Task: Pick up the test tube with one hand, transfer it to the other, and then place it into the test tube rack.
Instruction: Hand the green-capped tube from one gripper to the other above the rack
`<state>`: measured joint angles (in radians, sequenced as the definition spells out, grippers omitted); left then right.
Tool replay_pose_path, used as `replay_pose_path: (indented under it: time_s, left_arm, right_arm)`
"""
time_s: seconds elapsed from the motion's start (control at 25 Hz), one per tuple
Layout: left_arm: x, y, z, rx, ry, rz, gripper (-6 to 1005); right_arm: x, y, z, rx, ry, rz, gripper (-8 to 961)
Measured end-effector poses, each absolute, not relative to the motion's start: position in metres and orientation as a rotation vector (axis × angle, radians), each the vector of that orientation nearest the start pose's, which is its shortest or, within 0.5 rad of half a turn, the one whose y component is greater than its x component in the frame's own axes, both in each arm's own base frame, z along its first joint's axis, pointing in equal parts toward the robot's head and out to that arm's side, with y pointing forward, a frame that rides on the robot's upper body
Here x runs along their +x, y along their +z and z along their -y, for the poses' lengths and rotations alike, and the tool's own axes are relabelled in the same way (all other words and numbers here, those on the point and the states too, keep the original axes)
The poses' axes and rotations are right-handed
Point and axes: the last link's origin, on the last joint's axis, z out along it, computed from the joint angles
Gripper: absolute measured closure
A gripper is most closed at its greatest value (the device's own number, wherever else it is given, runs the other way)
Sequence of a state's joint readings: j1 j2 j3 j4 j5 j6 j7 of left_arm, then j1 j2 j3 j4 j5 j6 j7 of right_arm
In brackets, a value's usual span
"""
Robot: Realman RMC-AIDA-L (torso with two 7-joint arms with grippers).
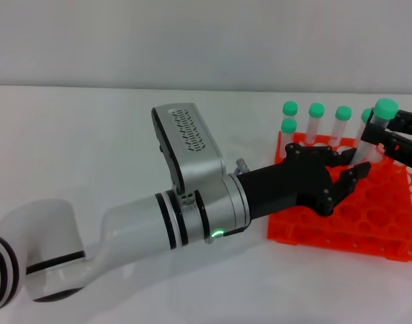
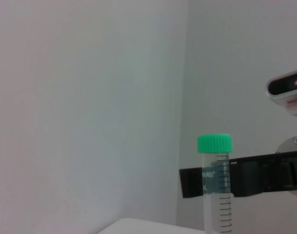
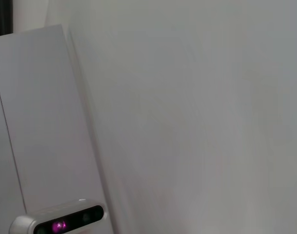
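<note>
Test tube (image 1: 370,138) with its green cap is upright above the far right corner of the orange rack (image 1: 341,219), grasped by the left end effector lower down. Right end effector hangs open over the rack, fingers spread, just beside the tube. Five other capped tubes (image 1: 316,125) stand along the rack's far side in its holes.

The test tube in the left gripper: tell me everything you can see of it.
The test tube is a slim clear plastic tube with a ribbed green cap and printed graduation marks. It stands upright, cap up, clamped lower down by the left gripper, above the far right part of the orange-red rack. The right gripper is open just beside it, not yet gripping. Its lower end is hidden.
</note>
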<state>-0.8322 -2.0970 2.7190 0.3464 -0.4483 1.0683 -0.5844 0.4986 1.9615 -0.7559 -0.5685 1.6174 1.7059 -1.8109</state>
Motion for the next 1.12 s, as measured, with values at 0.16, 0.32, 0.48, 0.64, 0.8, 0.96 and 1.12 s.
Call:
replay_pose_path:
  time_s: [0.16,0.32,0.48,0.64,0.8,0.96,1.12]
  left_arm:
    - [-0.128,-0.141,-0.336,-2.607,-1.07,0.273,756]
    - [-0.128,-0.14,-0.336,-2.607,-1.069,0.272,754]
    - [-0.128,-0.141,-0.335,-2.613,-1.063,0.268,752]
    - [-0.129,-0.141,-0.335,-2.613,-1.054,0.265,751]
    - [-0.133,-0.141,-0.334,-2.597,-1.045,0.246,749]
    - [-0.136,-0.142,-0.333,-2.587,-1.033,0.235,747]
    - [-0.14,-0.142,-0.331,-2.573,-1.017,0.193,746]
  right_arm:
    - [0.245,0.066,-0.335,-2.494,1.194,-0.45,511]
    - [0.245,0.066,-0.335,-2.493,1.193,-0.444,633]
    - [0.245,0.066,-0.334,-2.489,1.193,-0.422,748]
    - [0.244,0.066,-0.335,-2.487,1.198,-0.418,747]
    - [0.244,0.067,-0.335,-2.485,1.202,-0.417,747]
    - [0.243,0.069,-0.335,-2.473,1.219,-0.412,746]
    - [0.244,0.069,-0.334,-2.464,1.224,-0.415,746]
